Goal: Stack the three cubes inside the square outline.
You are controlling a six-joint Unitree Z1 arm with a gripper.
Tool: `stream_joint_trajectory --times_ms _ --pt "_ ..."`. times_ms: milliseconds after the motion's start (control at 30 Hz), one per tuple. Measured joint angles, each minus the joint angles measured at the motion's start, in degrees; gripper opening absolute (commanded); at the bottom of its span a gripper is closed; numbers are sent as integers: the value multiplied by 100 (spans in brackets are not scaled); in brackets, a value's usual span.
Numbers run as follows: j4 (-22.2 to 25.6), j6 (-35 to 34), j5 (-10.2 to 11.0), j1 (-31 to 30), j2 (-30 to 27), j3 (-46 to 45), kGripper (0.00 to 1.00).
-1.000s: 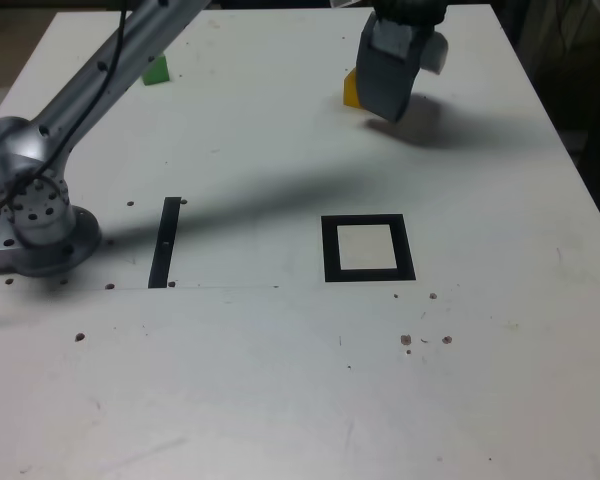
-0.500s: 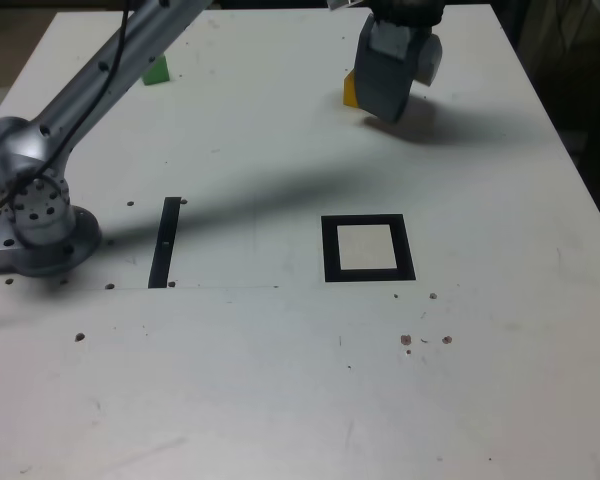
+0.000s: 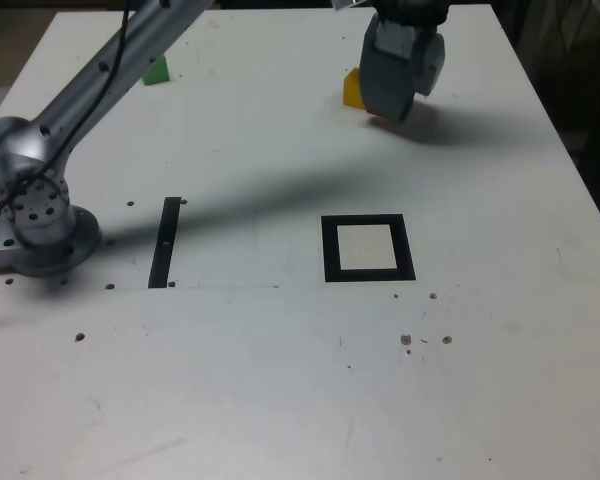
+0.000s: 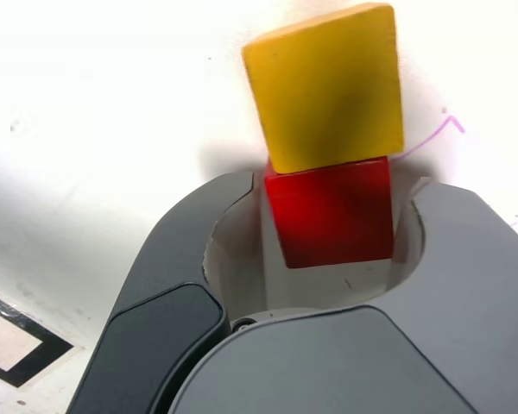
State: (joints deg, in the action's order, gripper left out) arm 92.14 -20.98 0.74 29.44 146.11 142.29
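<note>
I have all three left to stack in the flat black square outline (image 3: 331,250): matte red cube (image 4: 332,216) between the hand's (image 4: 335,185) jaws, grip unclear, plus matte yellow (image 4: 328,95) and green (image 3: 157,71) cubes

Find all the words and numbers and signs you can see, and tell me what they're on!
There are none I can read.
The red cube, yellow cube and green cube show no letters.
The black square outline has no writing.
The pink line on the table is just a bent line.
</note>
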Motion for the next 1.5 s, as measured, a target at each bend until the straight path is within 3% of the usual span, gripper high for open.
stream_joint_trajectory --times_ms 833,1167,1500 --pt "43 170 -15 -121 -30 -17 32" --pt "87 428 66 -430 -683 -587 32" --pt "91 890 -30 -711 -1153 -1073 32"
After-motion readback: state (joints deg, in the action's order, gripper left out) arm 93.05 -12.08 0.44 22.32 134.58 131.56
